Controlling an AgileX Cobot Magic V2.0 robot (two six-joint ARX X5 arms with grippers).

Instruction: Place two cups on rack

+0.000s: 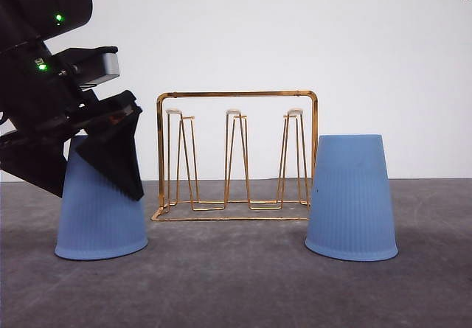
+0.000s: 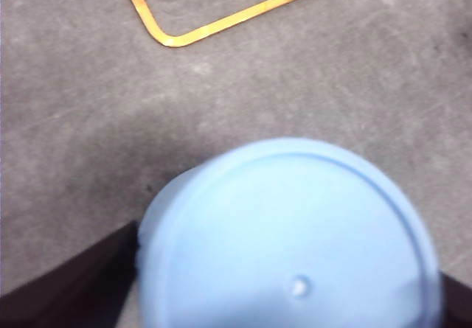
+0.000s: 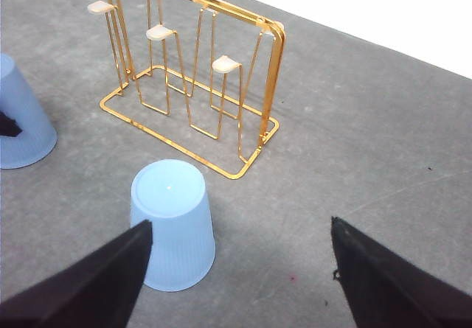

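Left gripper (image 1: 103,167) spread around the upside-down left cup (image 1: 99,214) beside the rack (image 1: 236,155), right gripper (image 3: 236,269) spread above the other cup (image 3: 173,225): probably light, slick, squashable plastic, best pinched gently mid-wall across the ribbing.

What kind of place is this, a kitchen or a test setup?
Most likely a lab test bench, not a kitchen: a bare grey table, a plain white backdrop, and just a gold wire rack with two upside-down blue cups.
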